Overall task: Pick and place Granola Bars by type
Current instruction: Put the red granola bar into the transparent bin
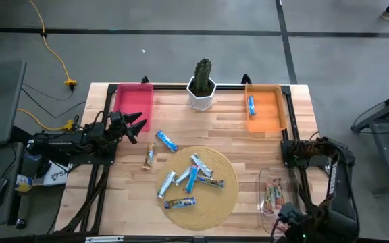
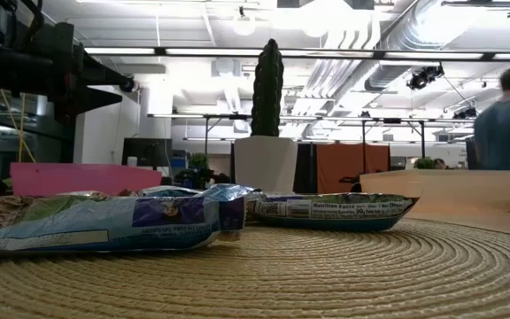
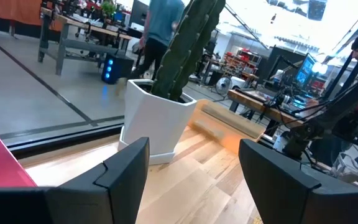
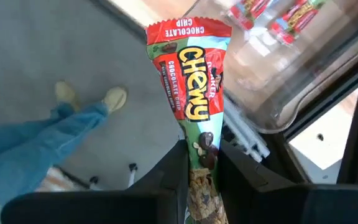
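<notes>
Several blue-and-white granola bars (image 1: 191, 177) lie on the round woven mat (image 1: 218, 199); two show close in the low view (image 2: 104, 221). One blue bar (image 1: 166, 140) and a tan bar (image 1: 148, 157) lie on the bare wood. Another blue bar (image 1: 251, 104) lies in the orange bin (image 1: 269, 118). Red bars (image 1: 273, 194) lie in the clear bin (image 1: 265, 209). My left gripper (image 1: 135, 125) hovers open beside the pink bin (image 1: 134, 101). My right gripper (image 4: 202, 155), by the table's near right corner, is shut on a red Chewy bar (image 4: 191, 74). My right gripper pinches the red Chewy bar between its two fingers at one end (image 4: 202, 140). The rest of the bar sticks out forward past the fingertips, lifted clear, with the floor and the clear bin (image 4: 303, 56) behind it.
A white pot with a cactus (image 1: 202, 86) stands at the far edge between the pink and orange bins. A person's legs (image 4: 55, 124) show on the floor beyond the table's edge, and another person (image 2: 507, 133) stands in the room behind.
</notes>
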Controlling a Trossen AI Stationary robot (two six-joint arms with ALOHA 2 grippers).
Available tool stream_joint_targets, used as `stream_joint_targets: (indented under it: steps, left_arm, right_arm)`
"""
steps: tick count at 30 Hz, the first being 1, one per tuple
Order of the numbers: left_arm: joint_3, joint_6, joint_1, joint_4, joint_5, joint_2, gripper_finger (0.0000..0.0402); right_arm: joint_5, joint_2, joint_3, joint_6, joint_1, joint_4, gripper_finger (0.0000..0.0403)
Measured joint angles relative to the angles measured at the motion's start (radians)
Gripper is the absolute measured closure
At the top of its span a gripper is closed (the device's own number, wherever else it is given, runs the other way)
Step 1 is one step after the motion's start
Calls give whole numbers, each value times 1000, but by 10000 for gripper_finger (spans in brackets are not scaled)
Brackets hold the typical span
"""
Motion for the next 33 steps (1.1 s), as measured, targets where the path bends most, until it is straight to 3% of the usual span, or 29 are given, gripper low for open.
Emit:
stream_joint_targets:
  steps: [7,16,24,28,33]
  left_arm:
    - [0,0,0,0,0,0,156]
    - [0,0,0,0,0,0,156]
    - [0,0,0,0,0,0,156]
    - [0,0,0,0,0,0,156]
    - [0,0,0,0,0,0,156]
  right_arm:
    - [-20,0,-154,51,-2,-1,340]
    - [-149,-46,-487,124,-5,0,340]
    - [-166,-94,-721,132,-90,10,340]
    - [-154,-105,-817,127,-155,111,340]
    - [-112,-106,-928,106,-223,357,340]
